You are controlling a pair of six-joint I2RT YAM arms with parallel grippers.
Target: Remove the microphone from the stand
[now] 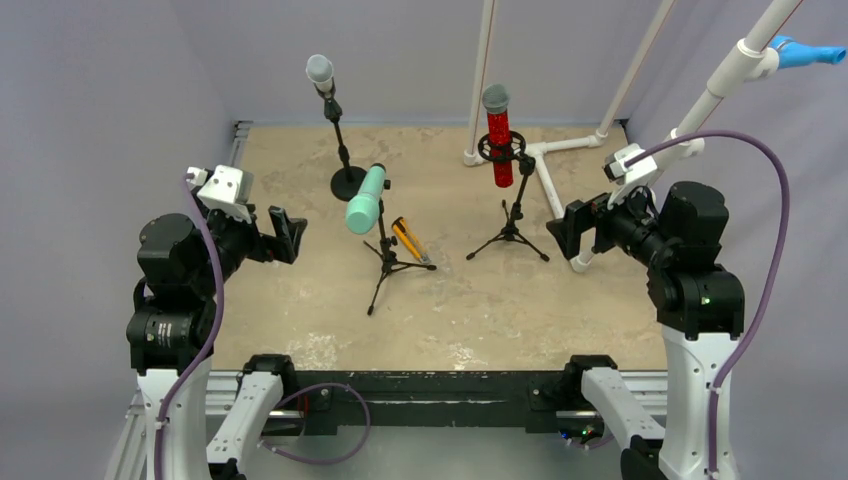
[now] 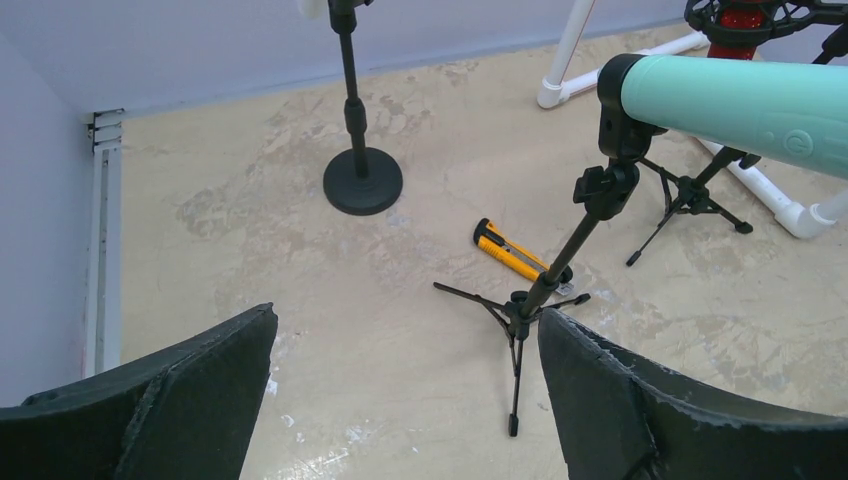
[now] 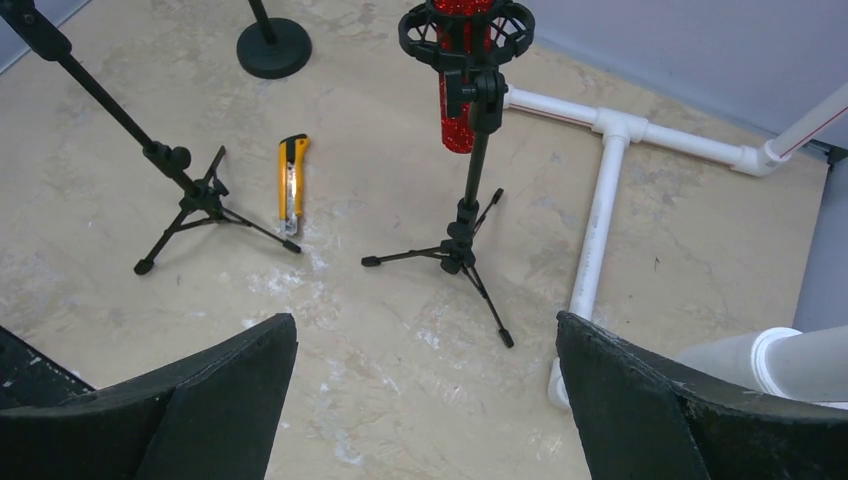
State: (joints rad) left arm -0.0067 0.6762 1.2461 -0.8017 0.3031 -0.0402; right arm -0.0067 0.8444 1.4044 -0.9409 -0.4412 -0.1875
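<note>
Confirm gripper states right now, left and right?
Left gripper: open, holding nothing.
Right gripper: open, holding nothing.

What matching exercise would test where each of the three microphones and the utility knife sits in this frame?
Column one:
1. teal microphone
2. red microphone
3. grey-headed microphone
4. yellow utility knife

Column two:
A. lying flat on the table
B. on the round-base stand
C. hanging in the ring-mount tripod
D. tilted on the clip tripod

Pairs: 1-D, 2-C, 3-B, 4-A
</note>
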